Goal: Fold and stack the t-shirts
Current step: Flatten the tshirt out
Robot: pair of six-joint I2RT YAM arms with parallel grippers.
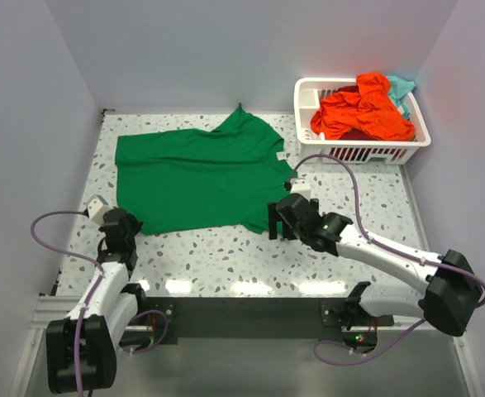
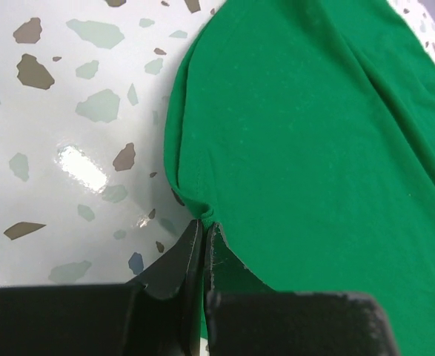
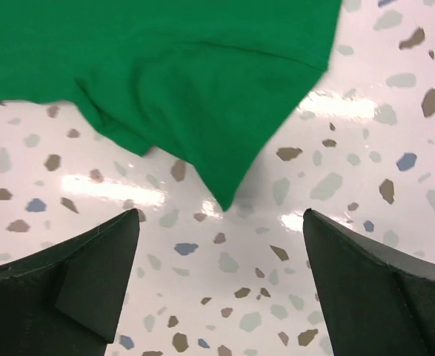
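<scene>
**A:** Where are the shirts?

**B:** A green t-shirt [image 1: 197, 178] lies spread nearly flat on the speckled table [image 1: 225, 256], with its collar toward the right. An orange-red t-shirt [image 1: 362, 112] and a teal t-shirt [image 1: 403, 87] are heaped in the white slotted basket [image 1: 308, 87] at the far right corner.

**A:** What are the arms doing?

**B:** The left gripper [image 2: 204, 226] sits at the shirt's near left corner. Its fingers are pressed together, and the cloth edge curls up right at their tips, so it looks pinched. The right gripper [image 3: 221, 215] hovers over the near right corner. Its fingers are spread wide, and a pointed tip of green cloth lies just ahead, between them. It holds nothing.

**A:** Which step is this?

**B:** I would say the first fold of the first shirt is being set up. One corner is taken and the other is not yet taken. Nothing is folded or stacked.

**A:** What does the next move call for?

**B:** Probably the right gripper should come down onto that pointed corner and close on the cloth alone, without scraping the tabletop. Then both arms can lift together and carry the near edge over toward the far edge. If they lift unevenly, the fold is likely to skew.
</scene>
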